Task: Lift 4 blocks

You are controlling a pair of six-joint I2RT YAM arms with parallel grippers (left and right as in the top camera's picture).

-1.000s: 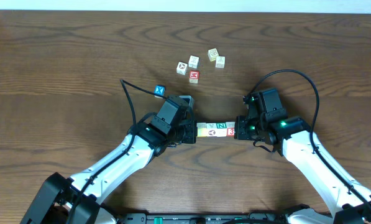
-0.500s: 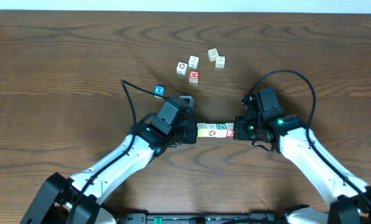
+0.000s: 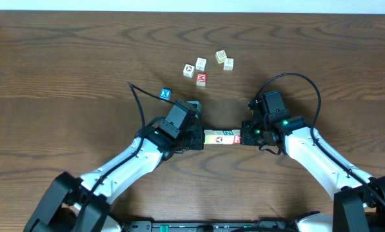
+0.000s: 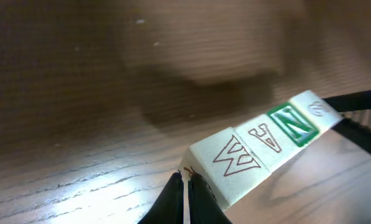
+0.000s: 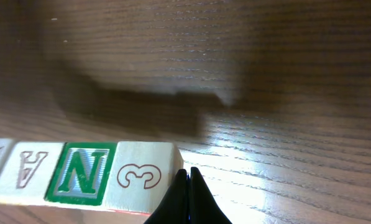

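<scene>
Four blocks form one tight row, end to end, squeezed between my two grippers. In the left wrist view the row reads W, A, green N and a last pale block. My left gripper is shut, its tip pressing the W end. In the right wrist view the "3" block is nearest, and my right gripper is shut against its end face. The row's shadow lies apart from it on the wood, so the row hangs just above the table.
A blue cube lies behind the left arm. Farther back there is a red cube among several pale cubes. A black cable loops over the right arm.
Both arms have shifted slightly, the right gripper a little lower. The row of blocks stays pressed between the two shut tips.
</scene>
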